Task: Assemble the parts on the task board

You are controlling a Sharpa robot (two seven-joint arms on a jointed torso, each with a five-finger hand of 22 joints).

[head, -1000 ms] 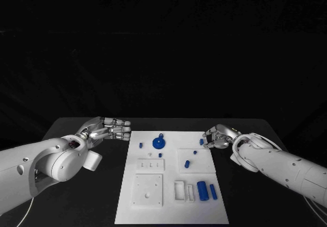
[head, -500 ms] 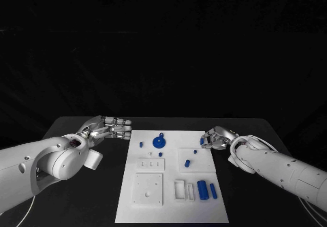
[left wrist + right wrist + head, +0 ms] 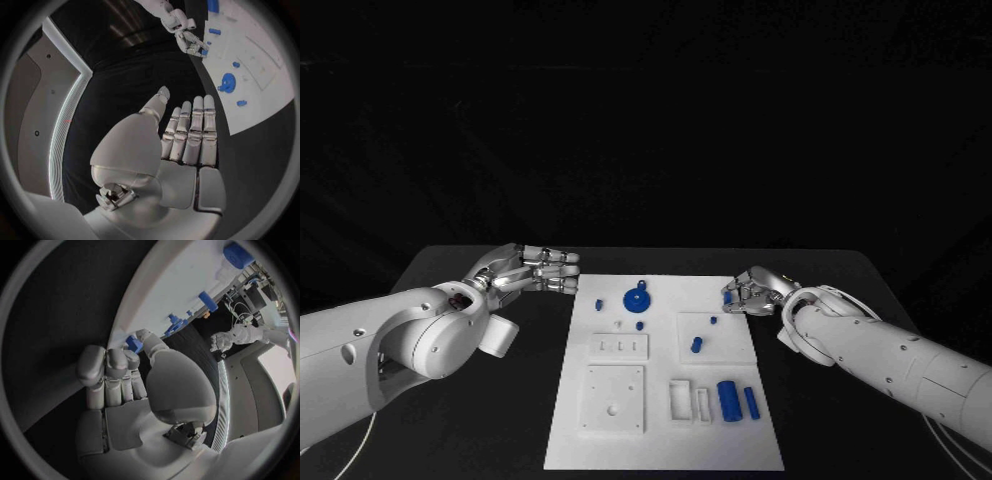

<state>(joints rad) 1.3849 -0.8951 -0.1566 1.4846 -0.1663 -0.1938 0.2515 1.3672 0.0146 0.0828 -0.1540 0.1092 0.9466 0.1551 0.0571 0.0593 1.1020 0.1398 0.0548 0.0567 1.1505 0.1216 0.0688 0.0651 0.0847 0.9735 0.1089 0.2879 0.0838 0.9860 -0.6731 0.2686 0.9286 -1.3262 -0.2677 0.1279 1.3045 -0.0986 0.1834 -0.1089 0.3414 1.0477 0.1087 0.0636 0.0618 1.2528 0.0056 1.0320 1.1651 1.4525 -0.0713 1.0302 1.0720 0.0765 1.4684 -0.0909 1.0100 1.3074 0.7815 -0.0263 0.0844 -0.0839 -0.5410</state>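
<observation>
The white task board (image 3: 661, 440) lies in the middle of the black table. On it are a round blue disc (image 3: 636, 298), several small blue pegs such as one (image 3: 695, 346) near the centre, and a thick blue cylinder (image 3: 727, 400) toward the front right. My right hand (image 3: 756, 293) sits at the board's far right edge. Its fingers are curled, and its thumb and a finger pinch a small blue part (image 3: 133, 343) there. My left hand (image 3: 531, 271) hovers off the board's far left corner, holding nothing, fingers straight and side by side (image 3: 190, 130).
White raised blocks with slots and holes (image 3: 613, 400) cover the board's near half. Bare black table (image 3: 473, 420) runs along both long sides of the board. The left wrist view shows the disc (image 3: 227, 81) and the right hand (image 3: 186, 37) across the board.
My right hand has crept a little toward the board's edge and closed in on the small blue part. The left hand has barely moved.
</observation>
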